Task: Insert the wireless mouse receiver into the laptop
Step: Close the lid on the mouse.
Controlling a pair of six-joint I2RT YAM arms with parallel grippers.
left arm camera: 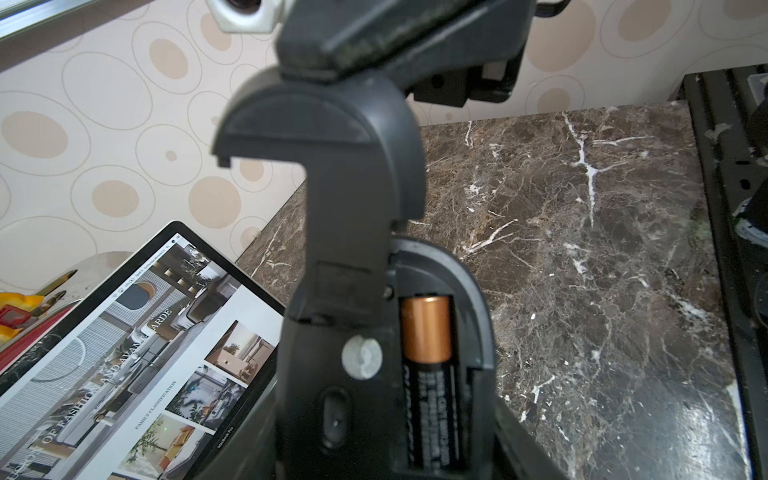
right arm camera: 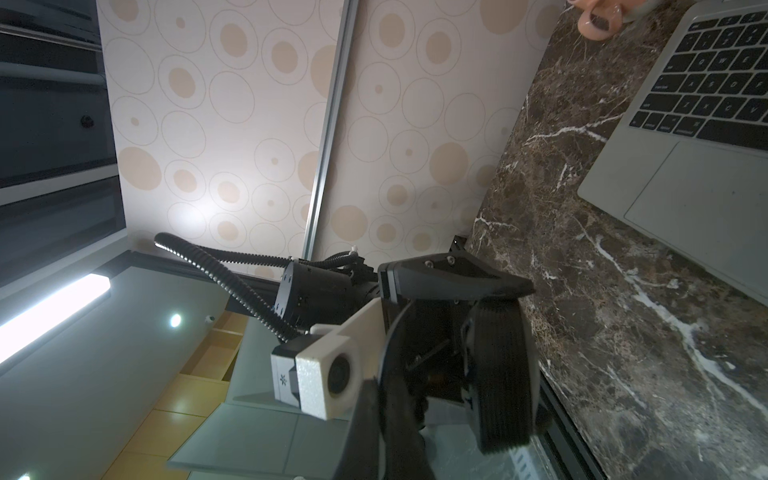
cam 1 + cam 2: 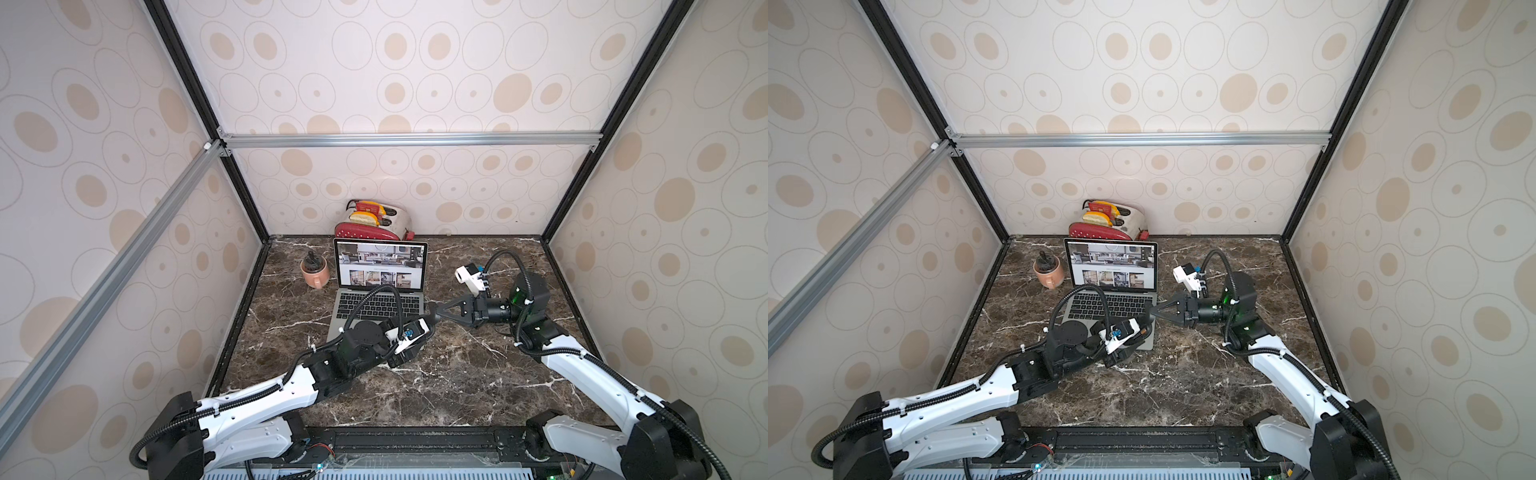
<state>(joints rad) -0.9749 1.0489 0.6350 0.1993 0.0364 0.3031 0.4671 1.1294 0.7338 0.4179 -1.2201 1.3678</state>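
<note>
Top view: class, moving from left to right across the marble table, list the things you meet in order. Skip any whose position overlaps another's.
In order: pink mug → laptop → right hand. The toaster is left out, since it sits behind the laptop and overlaps it.

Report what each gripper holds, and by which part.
Left gripper clamps the black mouse by its sides. Right gripper, shut, touches the raised battery cover at its tip; whether it pinches it cannot be told.
</note>
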